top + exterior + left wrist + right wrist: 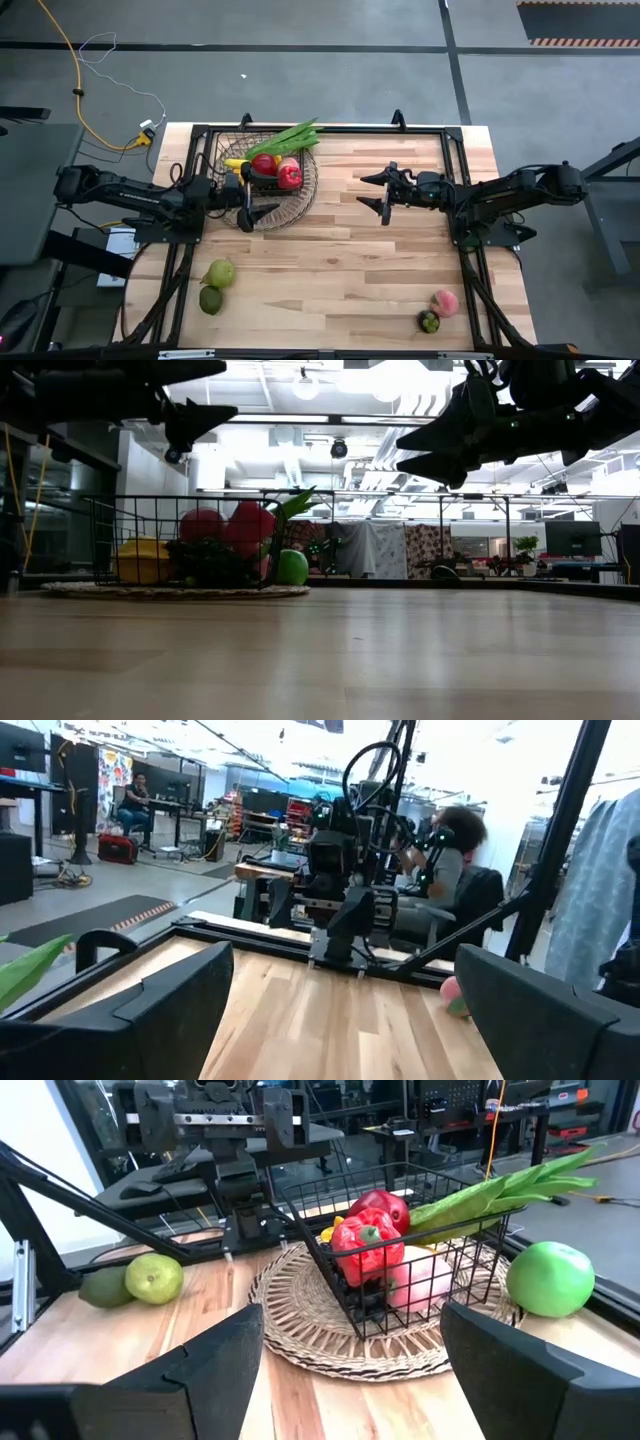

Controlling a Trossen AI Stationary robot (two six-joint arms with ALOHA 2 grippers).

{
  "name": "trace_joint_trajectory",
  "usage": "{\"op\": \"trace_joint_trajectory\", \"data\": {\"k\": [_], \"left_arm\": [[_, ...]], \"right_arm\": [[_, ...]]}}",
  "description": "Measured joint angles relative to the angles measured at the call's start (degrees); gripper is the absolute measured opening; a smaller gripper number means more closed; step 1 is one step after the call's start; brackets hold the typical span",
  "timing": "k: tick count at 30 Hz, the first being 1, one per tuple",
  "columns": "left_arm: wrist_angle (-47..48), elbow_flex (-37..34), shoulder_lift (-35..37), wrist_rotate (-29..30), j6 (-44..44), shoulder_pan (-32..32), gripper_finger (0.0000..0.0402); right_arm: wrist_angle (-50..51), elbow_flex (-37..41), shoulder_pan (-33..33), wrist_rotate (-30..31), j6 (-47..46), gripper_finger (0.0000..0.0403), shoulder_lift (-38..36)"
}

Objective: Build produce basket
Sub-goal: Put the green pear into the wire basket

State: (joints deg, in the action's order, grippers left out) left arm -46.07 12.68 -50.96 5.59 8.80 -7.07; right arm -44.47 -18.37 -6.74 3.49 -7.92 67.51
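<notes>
**Basket partly filled, four pieces waiting on the bench**

From the high view, you can see the basket (268, 185) at the far left of the bench (340, 260), already carrying a red pepper (290, 176), a darker red fruit, a yellow piece and long green stalks (290, 137). The left pincer (247, 203) hangs over the basket's near rim, fingers spread and empty. The right pincer (385, 196) sits mid-bench, also spread and holding nothing. Still outside: a green pear (220, 272) and a darker green fruit (210, 299) near the front left, and a pink peach (445, 302) with a small dark green piece (429, 321) at the front right.

From the low view, the basket (180, 540) shows its load heaped inside, with a green apple (291, 567) at its right side; you cannot tell here whether it is inside the wire.

From the left wrist view, your own fingers frame the right arm across the bench, and the peach (452, 990) peeks beside it.

From the right wrist view, the green apple (550, 1278) rests on the woven rim outside the wire walls, the pepper (365, 1245) and a pink piece (420, 1280) lie within, and the pear (154, 1277) waits beyond.

You are perhaps halfway; four loose pieces remain, plus arguably the apple.
</notes>
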Motion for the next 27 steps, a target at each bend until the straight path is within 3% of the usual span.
{"op": "trace_joint_trajectory", "data": {"k": [5, 13, 21, 27], "left_arm": [[5.49, 2.16, -0.01, 0.53, -1.20, 2.77, 0.0367], [14.26, 5.69, -0.20, 9.69, -4.53, 5.73, 0.0378], [13.48, 5.89, -0.20, 10.09, -2.79, 5.78, 0.0381], [19.24, 10.36, -1.23, 10.99, -1.63, 9.35, 0.0381]], "right_arm": [[0.00, 0.00, 0.02, -0.01, -1.07, 0.0296, 0.00], [-0.47, 0.00, -0.33, 0.00, 0.29, 0.0296, 0.00], [-1.06, 0.00, -0.76, 0.37, 0.39, 0.0296, 0.00], [-2.23, 0.02, -0.76, 0.35, -1.03, 0.0296, 0.00]]}}
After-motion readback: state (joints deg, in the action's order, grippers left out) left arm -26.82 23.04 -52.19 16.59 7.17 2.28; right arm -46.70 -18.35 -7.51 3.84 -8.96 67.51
